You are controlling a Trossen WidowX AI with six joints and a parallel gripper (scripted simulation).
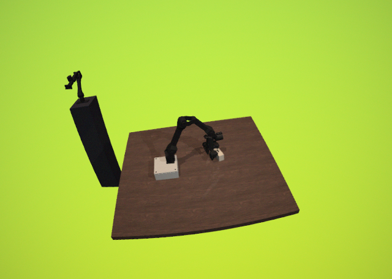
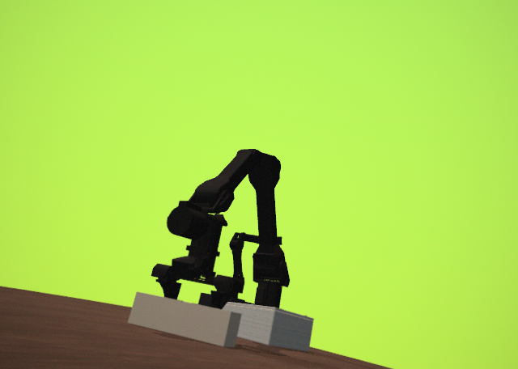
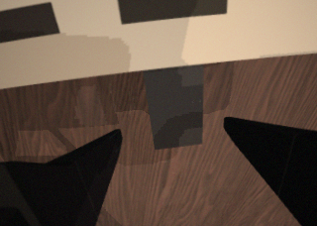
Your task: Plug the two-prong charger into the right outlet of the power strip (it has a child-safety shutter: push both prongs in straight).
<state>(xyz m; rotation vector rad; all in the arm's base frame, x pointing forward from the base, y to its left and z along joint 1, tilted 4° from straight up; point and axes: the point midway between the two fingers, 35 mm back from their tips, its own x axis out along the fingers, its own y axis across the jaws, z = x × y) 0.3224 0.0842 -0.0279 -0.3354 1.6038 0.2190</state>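
The power strip (image 1: 220,156) (image 2: 180,319) (image 3: 277,33) is a long beige block on the table. Two dark slots show on its top at the upper edge of the wrist view. A dark grey block, seemingly the charger (image 3: 175,102), shows beside the strip's near edge in the wrist view. Its prongs cannot be made out, and it is hidden in the top and exterior views. My gripper (image 1: 209,150) (image 2: 189,296) (image 3: 172,128) is open and empty, pointing down close behind the strip as seen in the exterior view. In the wrist view its fingertips stand left and right of the grey block, apart from it.
The arm's white base box (image 1: 166,167) (image 2: 290,327) stands on the brown wooden table (image 1: 202,203) (image 2: 50,327). A tall black pillar (image 1: 95,143) with a second small black arm (image 1: 79,81) stands off the table's left side in the top view.
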